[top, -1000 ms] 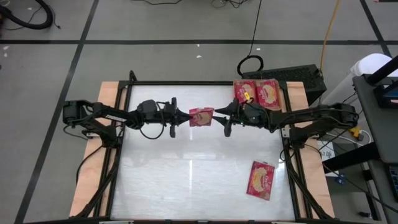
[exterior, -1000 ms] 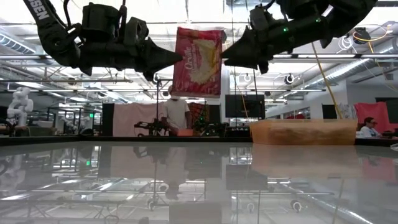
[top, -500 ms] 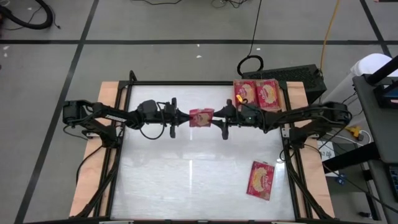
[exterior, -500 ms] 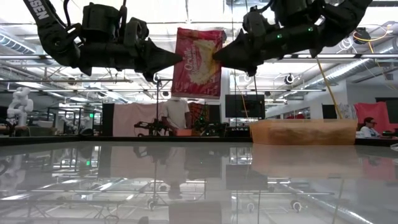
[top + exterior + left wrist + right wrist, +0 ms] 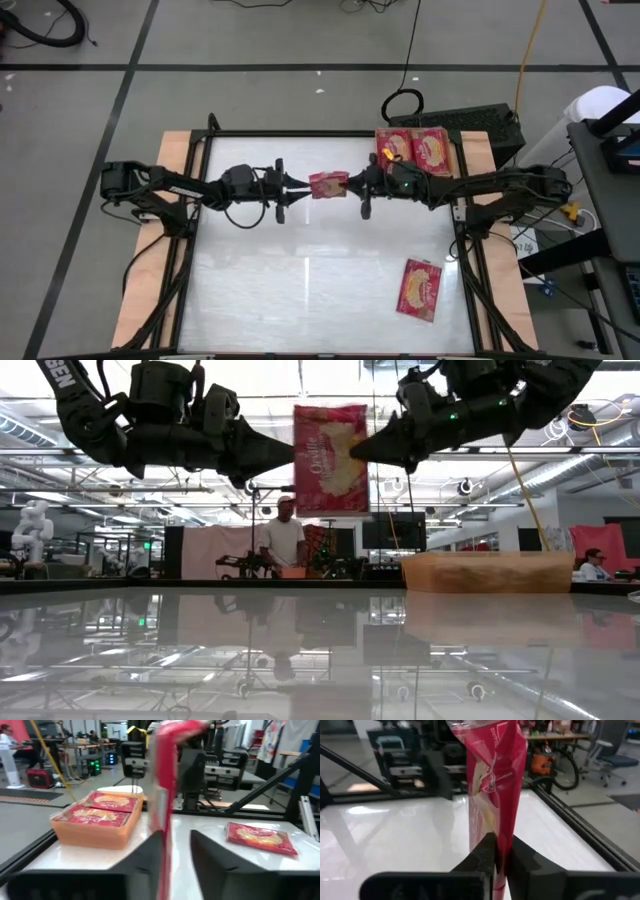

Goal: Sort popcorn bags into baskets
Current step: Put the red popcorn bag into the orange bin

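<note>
The right hand (image 5: 349, 185) is pinched shut on one edge of a popcorn bag (image 5: 328, 183); the right wrist view shows its fingers (image 5: 490, 851) clamped tight on the red packet with no gap between them. The bag hangs upright in the air above the bench (image 5: 300, 290), near the bench's back edge and about midway along it.

On the bag's other side, the left hand (image 5: 299, 186) has its fingers spread apart. In the left wrist view the packet stands in the gap and seems not to be gripped, so the hand-over looks finished or nearly so.

Taking the orange tray (image 5: 412, 148) as the landmark: it sits at the back right corner of the bench, just beyond the right hand, and already holds two bags lying flat side by side. The held bag is near the tray, on the side toward the bench's middle. One more bag (image 5: 420, 289) lies flat on the bench, well apart from the tray toward the front edge.

So two bags appear sorted, one is on its way, and one remains to be picked up.
</note>
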